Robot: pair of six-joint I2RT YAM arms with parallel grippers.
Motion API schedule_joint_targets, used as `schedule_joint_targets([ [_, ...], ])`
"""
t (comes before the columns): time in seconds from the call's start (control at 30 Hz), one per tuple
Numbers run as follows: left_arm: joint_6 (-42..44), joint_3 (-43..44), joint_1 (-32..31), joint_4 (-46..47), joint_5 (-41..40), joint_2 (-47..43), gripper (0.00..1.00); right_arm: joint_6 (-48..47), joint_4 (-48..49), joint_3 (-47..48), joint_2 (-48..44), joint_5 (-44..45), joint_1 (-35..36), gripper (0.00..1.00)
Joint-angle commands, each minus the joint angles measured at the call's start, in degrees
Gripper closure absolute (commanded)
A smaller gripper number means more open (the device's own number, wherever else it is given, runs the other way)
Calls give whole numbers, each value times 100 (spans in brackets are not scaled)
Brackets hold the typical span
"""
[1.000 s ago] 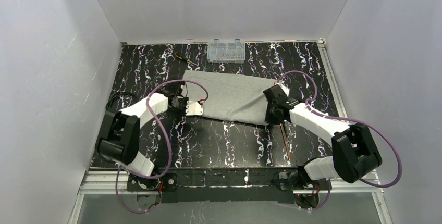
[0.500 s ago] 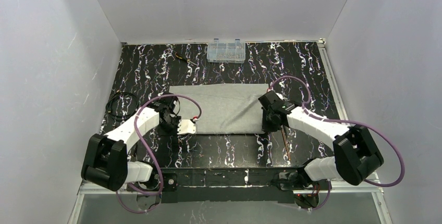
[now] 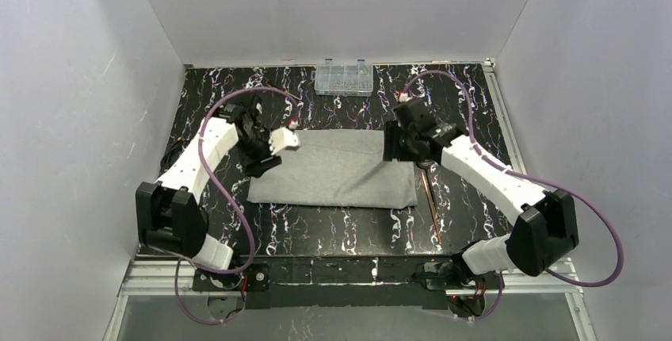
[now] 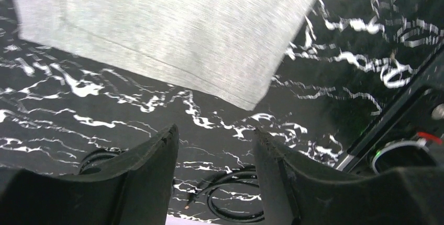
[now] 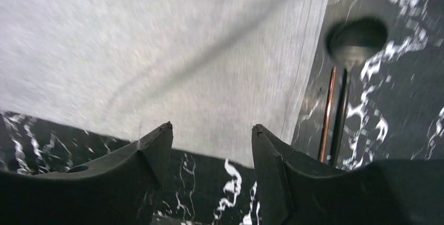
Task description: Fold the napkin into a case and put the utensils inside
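The napkin (image 3: pixel 333 170) lies flat on the black marbled table as a light-grey rectangle, wider than deep. My left gripper (image 3: pixel 276 153) hangs open above its left edge; in the left wrist view the left gripper (image 4: pixel 215 130) holds nothing, with a napkin (image 4: pixel 173 31) corner ahead of the fingers. My right gripper (image 3: pixel 394 147) is open over the napkin's right part; the right gripper (image 5: pixel 211 126) is empty above the napkin (image 5: pixel 157 47) edge. The utensils (image 3: pixel 430 198) lie just right of the cloth, thin copper-brown rods (image 5: pixel 327 112) with a dark spoon head (image 5: pixel 357 39).
A clear plastic compartment box (image 3: pixel 343 77) stands at the table's far edge, with a small screwdriver (image 3: pixel 277 87) to its left. A loose black cable coil (image 3: pixel 178 155) lies by the left wall. White walls close in three sides.
Both grippers drew the cloth toward the near side, then opened and let it go. They have lifted and are moving back toward the napkin's far corners.
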Motion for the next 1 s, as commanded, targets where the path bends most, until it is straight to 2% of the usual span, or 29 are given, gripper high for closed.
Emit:
schedule_joint_targets([
  [0.0, -1310, 872, 90, -97, 493, 521, 47, -752, 380, 468, 399, -478, -605, 34],
  [0.1, -2269, 1534, 88, 137, 555, 1229, 47, -867, 883, 532, 698, -984, -1032, 35],
  [0.2, -2981, 2050, 84, 424, 467, 1788, 48, -996, 1344, 556, 898, -1265, -1144, 35],
  [0.4, -3695, 2383, 124, 1167, 12, 2557, 51, -1120, 1773, 495, 1198, -1266, -1279, 39],
  [0.67, -4068, 2427, 310, 1820, -237, 3108, 51, -1013, 2060, 410, 1478, -1355, -1350, 42],
  [0.97, -3895, 2207, 590, 2090, -408, 3289, 51, -1019, 2114, 399, 1612, -1274, -1353, 45],
])
